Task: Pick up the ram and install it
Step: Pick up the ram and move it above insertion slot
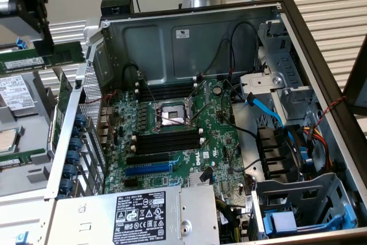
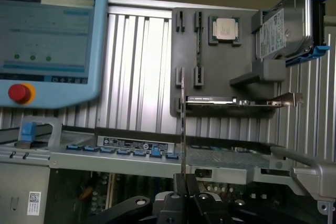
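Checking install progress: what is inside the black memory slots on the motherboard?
Nothing: the memory slots look empty. The ram is clamped in the gripper. Deep inside the slots is hidden.

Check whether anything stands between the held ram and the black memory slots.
The gripper holds the ram outside the computer case, at the exterior view's left. The case's perforated side wall rises between it and the memory slots. The slots themselves look empty and uncovered.

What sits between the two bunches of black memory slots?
The metal-framed CPU socket sits between the upper memory slots and the lower memory slots; the exterior view shows it.
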